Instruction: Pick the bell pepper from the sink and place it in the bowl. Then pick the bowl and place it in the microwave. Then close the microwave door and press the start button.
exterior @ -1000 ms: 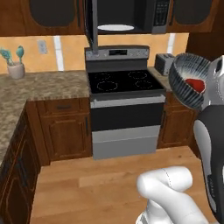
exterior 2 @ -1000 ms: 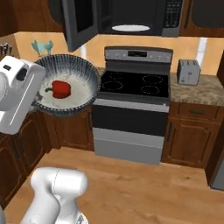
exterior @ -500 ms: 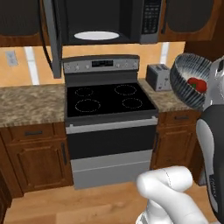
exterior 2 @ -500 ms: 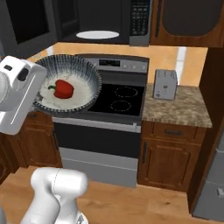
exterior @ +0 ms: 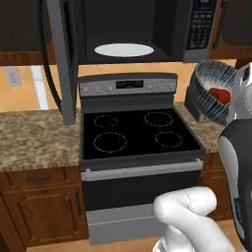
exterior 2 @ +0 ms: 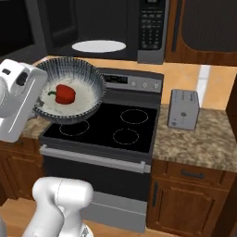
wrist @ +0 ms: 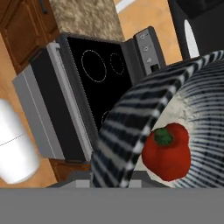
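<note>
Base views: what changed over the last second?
The base drove, so both views shifted: the stove and the open microwave now sit nearer and more centred. Unchanged: the bowl is held up beside the arm, with the bell pepper inside it; the white plate lies in the microwave.

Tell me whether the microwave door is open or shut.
Open. The microwave door is swung out to the left, so the microwave cavity and the white plate inside it are exposed.
</note>
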